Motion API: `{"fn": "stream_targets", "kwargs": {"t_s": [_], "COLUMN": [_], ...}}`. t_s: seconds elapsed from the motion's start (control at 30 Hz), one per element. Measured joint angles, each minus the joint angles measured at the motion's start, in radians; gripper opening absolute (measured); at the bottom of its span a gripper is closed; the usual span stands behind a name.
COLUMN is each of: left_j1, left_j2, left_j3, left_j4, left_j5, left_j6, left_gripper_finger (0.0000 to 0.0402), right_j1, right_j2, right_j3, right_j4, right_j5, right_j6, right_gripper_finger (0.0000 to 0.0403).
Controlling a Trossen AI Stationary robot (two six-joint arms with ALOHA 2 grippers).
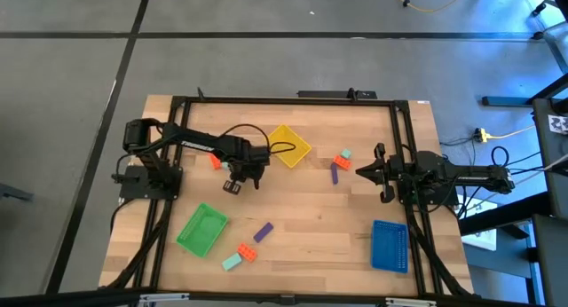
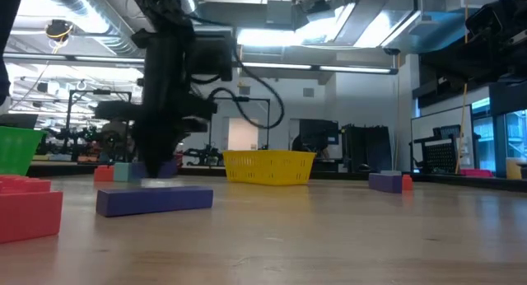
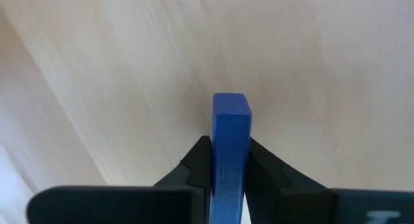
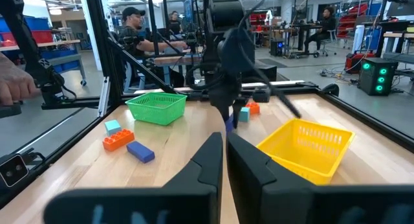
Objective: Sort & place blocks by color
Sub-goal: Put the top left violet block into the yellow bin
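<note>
Where the wooden table fills the high view, 2 dark arms reach in from its sides: the left arm stretches toward the middle, and the right arm waits at the right edge. 3 trays sit on the wood: a green tray at the near left, a blue tray at the near right, and a yellow tray toward the far middle. The left gripper points down just beside the yellow tray, its fingers pinching the first purple block on both sides; whether that block touches the wood cannot be told. The right gripper holds nothing, its jaws pressed together. A second purple block lies just beside it, and a third purple block lies near the green tray. 3 orange-red blocks show: the first orange-red block beside the left arm, the second orange-red block touching a mint-teal block, and the third orange-red block touching a second mint-teal block. A third mint-teal block shows beside the left arm.
</note>
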State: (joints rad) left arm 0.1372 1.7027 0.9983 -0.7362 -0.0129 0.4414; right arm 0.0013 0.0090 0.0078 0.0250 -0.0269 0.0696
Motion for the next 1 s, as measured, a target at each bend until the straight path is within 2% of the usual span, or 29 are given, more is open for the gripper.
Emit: {"fn": "stream_targets", "kwargs": {"t_s": [0.13, 0.43, 0.7, 1.0], "left_j1": [0.018, 0.081, 0.081, 0.014], "left_j2": [-0.051, -0.293, -0.482, -0.505], "left_j3": [0.014, 0.015, -0.005, -0.173], "left_j4": [0.025, 0.194, 0.599, 1.125], "left_j5": [0.004, 0.008, 0.004, 0.004], "left_j6": [-0.05, -0.29, -0.508, -0.661], "left_gripper_finger": [0.0048, 0.0048, 0.0048, 0.0048], "right_j1": [0.0, 0.0, 0.0, 0.0], "right_j2": [0.0, 0.002, 0.002, 0.002], "right_j3": [0.0, 0.0, 0.0, 0.0], "right_j4": [0.0, 0.002, 0.0, -0.001], "right_j5": [0.0, 0.0, 0.007, 0.007], "right_j6": [0.0, 0.0, 0.0, 0.0], "right_gripper_finger": [0.0025, 0.0025, 0.0025, 0.0025]}}
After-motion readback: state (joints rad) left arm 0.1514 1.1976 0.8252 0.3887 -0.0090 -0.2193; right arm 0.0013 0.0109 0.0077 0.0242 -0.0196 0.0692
